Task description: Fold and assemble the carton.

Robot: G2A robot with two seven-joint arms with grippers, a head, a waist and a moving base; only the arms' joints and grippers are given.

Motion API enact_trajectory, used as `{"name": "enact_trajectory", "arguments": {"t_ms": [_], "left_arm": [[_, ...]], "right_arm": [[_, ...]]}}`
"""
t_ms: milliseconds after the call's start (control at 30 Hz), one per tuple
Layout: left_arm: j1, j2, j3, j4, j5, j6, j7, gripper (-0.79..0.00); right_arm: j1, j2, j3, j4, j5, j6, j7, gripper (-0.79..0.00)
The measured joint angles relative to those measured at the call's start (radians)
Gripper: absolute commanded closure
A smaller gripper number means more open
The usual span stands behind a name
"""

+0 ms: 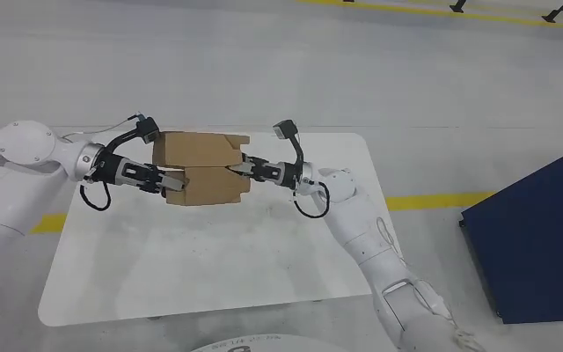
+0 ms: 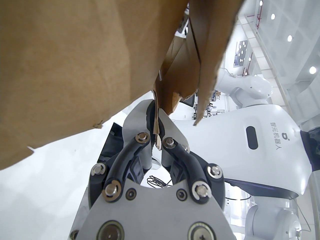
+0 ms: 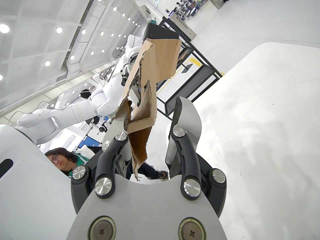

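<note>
White table (image 1: 220, 273) — rounded corners, grey floor (image 1: 352, 70)

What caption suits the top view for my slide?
Left gripper clamps the carton over the white table; right gripper open at its other end.

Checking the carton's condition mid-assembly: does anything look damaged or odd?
Yes. The carton edge pinched in the left gripper is ragged and torn, with frayed bits hanging. The right gripper is open around another part of it, not clamping.

One carton (image 1: 201, 150), one white table (image 1: 220, 264), two pincers, left pincer (image 1: 179, 184), right pincer (image 1: 236, 167)
</note>
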Motion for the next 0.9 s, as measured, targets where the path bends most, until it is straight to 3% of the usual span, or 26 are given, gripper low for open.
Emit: {"name": "enact_trajectory", "arguments": {"t_ms": [600, 700, 833, 900], "left_arm": [[-0.030, -0.002, 0.075, 0.007, 0.018, 0.000, 0.000, 0.000], [-0.037, -0.002, 0.083, 0.008, 0.014, -0.001, 0.001, 0.000], [-0.042, 0.001, 0.086, 0.008, 0.004, -0.009, 0.009, 0.000], [-0.042, 0.003, 0.086, 0.008, -0.002, -0.012, 0.012, 0.000]], "right_arm": [[0.023, 0.001, -0.031, 0.016, 0.069, 0.010, -0.017, -0.326], [0.030, 0.000, -0.041, 0.020, 0.057, 0.014, -0.017, -0.259], [0.034, 0.001, -0.047, 0.024, 0.054, 0.015, -0.020, -0.025], [0.036, 0.002, -0.048, 0.025, 0.054, 0.014, -0.021, 0.000]]}}
